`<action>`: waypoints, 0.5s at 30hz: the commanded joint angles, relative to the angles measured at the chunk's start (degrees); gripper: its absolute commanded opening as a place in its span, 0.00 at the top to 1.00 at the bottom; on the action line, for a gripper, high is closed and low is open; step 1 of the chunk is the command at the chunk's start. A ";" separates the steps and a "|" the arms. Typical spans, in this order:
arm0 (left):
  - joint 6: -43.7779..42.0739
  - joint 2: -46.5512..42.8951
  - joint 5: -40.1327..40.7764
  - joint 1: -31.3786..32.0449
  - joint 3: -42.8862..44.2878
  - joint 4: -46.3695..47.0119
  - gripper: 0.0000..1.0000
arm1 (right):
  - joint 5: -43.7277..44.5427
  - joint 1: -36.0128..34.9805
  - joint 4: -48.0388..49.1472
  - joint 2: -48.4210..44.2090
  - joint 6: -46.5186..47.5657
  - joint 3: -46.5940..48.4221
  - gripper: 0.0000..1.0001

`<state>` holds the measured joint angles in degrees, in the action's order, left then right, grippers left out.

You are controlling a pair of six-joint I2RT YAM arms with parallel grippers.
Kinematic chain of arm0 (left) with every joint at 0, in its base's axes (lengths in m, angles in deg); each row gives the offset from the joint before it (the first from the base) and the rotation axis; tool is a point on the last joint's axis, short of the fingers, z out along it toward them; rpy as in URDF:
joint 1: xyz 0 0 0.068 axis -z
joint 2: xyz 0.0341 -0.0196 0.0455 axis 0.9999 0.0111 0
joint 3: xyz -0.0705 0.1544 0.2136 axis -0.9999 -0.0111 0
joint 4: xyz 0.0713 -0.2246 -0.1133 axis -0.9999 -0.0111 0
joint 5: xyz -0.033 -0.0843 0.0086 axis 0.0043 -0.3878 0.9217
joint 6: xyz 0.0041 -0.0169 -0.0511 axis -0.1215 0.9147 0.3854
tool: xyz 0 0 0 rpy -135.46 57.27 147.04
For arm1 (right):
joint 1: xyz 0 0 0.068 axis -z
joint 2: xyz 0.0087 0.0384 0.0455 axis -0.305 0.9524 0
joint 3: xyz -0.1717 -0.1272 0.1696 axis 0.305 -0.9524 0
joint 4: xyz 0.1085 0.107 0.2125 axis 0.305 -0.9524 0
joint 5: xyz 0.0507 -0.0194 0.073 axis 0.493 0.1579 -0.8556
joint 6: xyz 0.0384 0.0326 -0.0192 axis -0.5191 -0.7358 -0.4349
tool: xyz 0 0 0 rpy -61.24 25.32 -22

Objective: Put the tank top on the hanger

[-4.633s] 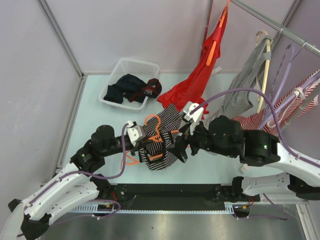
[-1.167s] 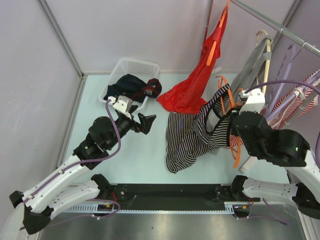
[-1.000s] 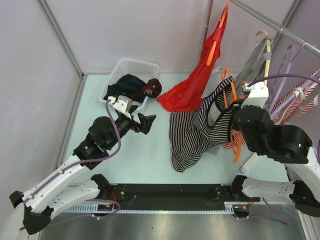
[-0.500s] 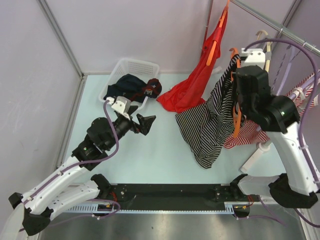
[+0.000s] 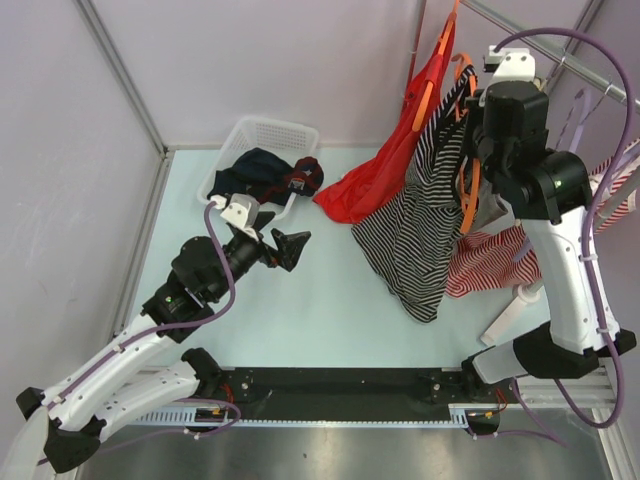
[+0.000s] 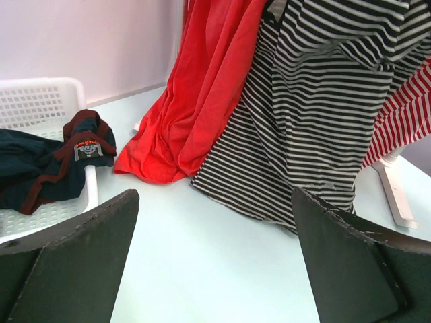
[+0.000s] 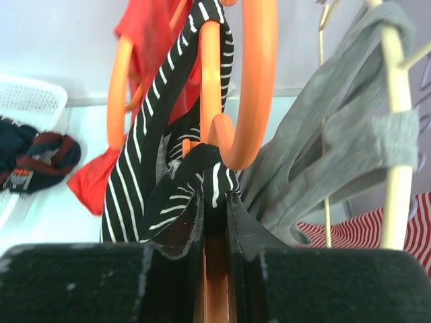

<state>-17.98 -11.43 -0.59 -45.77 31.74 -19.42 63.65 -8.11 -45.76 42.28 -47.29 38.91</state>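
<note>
Top external: fixed high behind both arm bases, angled down and forward over the whole table (image 5: 300, 310) to the back wall; wide and far. Left wrist: low over the table, near level, looking out between the spread fingers of the left gripper (image 6: 214, 194) toward the basket (image 6: 40, 108), the red garment (image 6: 202, 81) and the tank top (image 6: 323, 101) at middle range. Right wrist: high above the table and very close, looking past the pressed-together fingers of the right gripper (image 7: 214, 196) at the hanger (image 7: 259, 81); tank top, red garment and basket show in all three views.
</note>
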 commanded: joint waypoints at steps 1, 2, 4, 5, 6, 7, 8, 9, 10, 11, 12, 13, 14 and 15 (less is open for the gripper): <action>-0.18 -0.82 -0.09 -0.53 -0.21 1.54 0.00 | -3.38 3.45 4.08 2.46 2.23 6.15 1.00; -0.18 -0.82 -0.09 -0.53 -0.30 1.63 0.01 | -3.82 3.98 4.08 3.43 2.32 6.85 1.00; -0.27 -0.82 -0.09 -0.53 -0.30 1.54 0.01 | -4.09 5.64 4.16 4.22 2.41 9.22 1.00; -0.27 -0.99 0.00 -0.53 -0.30 1.54 0.01 | -4.18 6.17 4.16 5.18 2.67 10.10 1.00; -0.27 -0.82 -0.09 -0.53 -0.30 1.54 0.00 | -4.35 6.62 4.08 5.45 2.76 10.98 1.00; -0.27 -0.82 -0.09 -0.53 -0.30 1.54 0.00 | -4.70 7.66 4.16 5.80 2.85 12.47 1.00; -0.27 -0.91 0.00 -0.44 -0.30 1.54 0.01 | -5.23 8.02 4.08 5.98 3.02 13.00 1.00; -0.27 -0.82 -0.09 -0.53 -0.30 1.54 0.01 | -6.10 8.55 4.16 6.51 3.11 13.53 1.00; -0.27 -0.82 -0.26 -0.53 -0.30 1.63 0.01 | -6.55 9.60 4.51 6.86 3.28 14.14 1.00; -0.27 -0.73 -0.27 -0.53 -0.30 1.54 0.01 | -6.90 10.13 4.60 7.12 3.46 14.41 1.00; -0.27 -0.56 -0.35 -0.53 -0.30 1.54 0.00 | -7.86 10.66 4.78 7.56 3.64 14.68 1.00; -0.27 -0.55 -0.44 -0.53 -0.30 1.54 0.01 | -8.22 11.01 5.47 7.83 3.73 14.77 1.00; -0.27 -0.73 -0.44 -0.53 -0.39 1.54 0.01 | -8.65 11.28 6.18 7.83 3.64 14.51 1.00; -0.18 -0.73 -0.44 -0.53 -0.56 1.54 0.01 | -9.27 11.36 6.71 8.18 5.29 14.59 1.00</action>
<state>-17.98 -11.65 -0.59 -45.79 31.63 -19.42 56.79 2.16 -45.24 49.99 -45.13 50.51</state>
